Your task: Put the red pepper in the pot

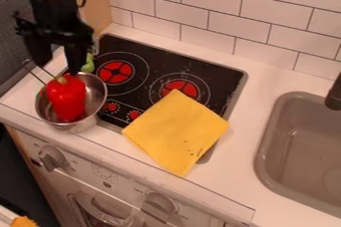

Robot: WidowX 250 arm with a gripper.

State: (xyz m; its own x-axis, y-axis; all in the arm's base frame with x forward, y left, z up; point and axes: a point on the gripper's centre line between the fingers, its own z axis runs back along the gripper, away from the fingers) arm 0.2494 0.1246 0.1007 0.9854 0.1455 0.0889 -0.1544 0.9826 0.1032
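A gripper [58, 67] is hanging, fingers spread, over the red pepper [66, 99], which is sitting inside the metal pot [98, 94] at left, its curved wall probably keeping the pepper from rolling.

From where I sit at the controls, I count one red pepper [65, 99] and one metal pot [79, 126]. I make out one yellow cloth [176, 131], one stovetop [216, 74], two red burners [116, 71] and two small red dials [112, 107]. I also tally two larger knobs [52, 158], one sink [293, 156], one faucet [335, 94], one green item [88, 64] and one orange item [25, 222], neither of which I can identify.
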